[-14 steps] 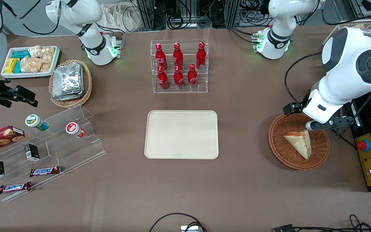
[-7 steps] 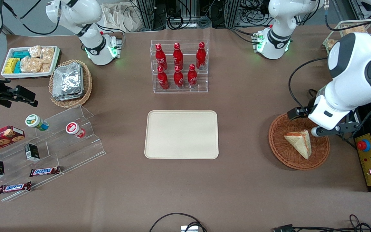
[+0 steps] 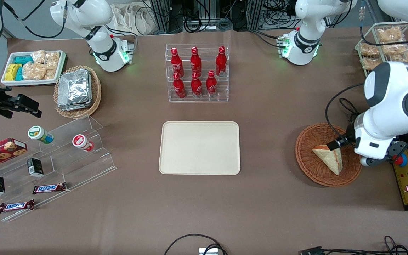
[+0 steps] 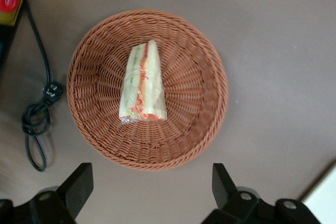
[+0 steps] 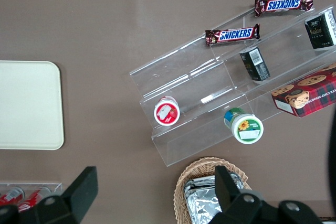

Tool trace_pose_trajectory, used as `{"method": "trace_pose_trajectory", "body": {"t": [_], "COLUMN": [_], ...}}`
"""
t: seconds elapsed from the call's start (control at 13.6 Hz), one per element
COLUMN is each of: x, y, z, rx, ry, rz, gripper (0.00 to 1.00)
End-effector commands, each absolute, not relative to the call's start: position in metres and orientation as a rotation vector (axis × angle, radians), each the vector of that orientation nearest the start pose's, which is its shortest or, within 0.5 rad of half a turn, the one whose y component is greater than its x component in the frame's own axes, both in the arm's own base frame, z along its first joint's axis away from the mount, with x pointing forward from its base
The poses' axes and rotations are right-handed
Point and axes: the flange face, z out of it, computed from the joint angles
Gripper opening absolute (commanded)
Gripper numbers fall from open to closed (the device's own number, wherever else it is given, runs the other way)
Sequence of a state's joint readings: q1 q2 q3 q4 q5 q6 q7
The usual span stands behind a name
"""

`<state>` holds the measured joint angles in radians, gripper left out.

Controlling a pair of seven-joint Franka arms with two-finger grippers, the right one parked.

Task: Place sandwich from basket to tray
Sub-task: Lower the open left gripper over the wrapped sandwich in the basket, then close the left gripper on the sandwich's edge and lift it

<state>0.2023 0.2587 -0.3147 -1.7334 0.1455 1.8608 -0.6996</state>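
The sandwich (image 3: 329,158) (image 4: 143,85), a pale wedge with a red-orange filling stripe, lies in the round orange-brown wicker basket (image 3: 305,159) (image 4: 210,77). The cream rectangular tray (image 3: 199,148) (image 5: 26,103) sits bare at the table's middle; its corner (image 4: 328,198) shows in the left wrist view. My left gripper (image 4: 151,192) is open, its fingers (image 4: 79,184) spread wide with nothing between them, above the basket. In the front view the white wrist (image 3: 374,148) hangs over the basket's edge toward the working arm's end and the black fingers show.
A yellow control box with a red button (image 3: 400,160) and a black cable (image 4: 39,124) lie beside the basket. A rack of red bottles (image 3: 197,72) stands farther from the camera than the tray. A wire rack of snacks (image 3: 384,46) stands farther back at the working arm's end.
The left arm has swung from over the basket's farther rim toward the front camera and toward the working arm's end of the table. The sandwich lies as before.
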Motion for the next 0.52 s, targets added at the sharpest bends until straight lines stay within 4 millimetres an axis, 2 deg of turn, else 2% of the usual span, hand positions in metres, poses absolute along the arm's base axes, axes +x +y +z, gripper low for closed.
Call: {"method": "trace_pose_trajectory", "body": {"t": [0.0, 0.07, 0.29, 0.44], "x": [0.608, 0.608, 0.612, 0.615], "y": [-0.032, -0.020, -0.003, -0.001], "z": [0.396, 0.384, 0.357, 0.343], "rx": [-2.880, -2.862, -2.855, -2.870], "ry": [-1.021, -1.096, -1.242, -1.312], "rz": [0.154, 0.174, 0.214, 0.222], "gripper": [1.00, 1.00, 1.00, 1.00]}}
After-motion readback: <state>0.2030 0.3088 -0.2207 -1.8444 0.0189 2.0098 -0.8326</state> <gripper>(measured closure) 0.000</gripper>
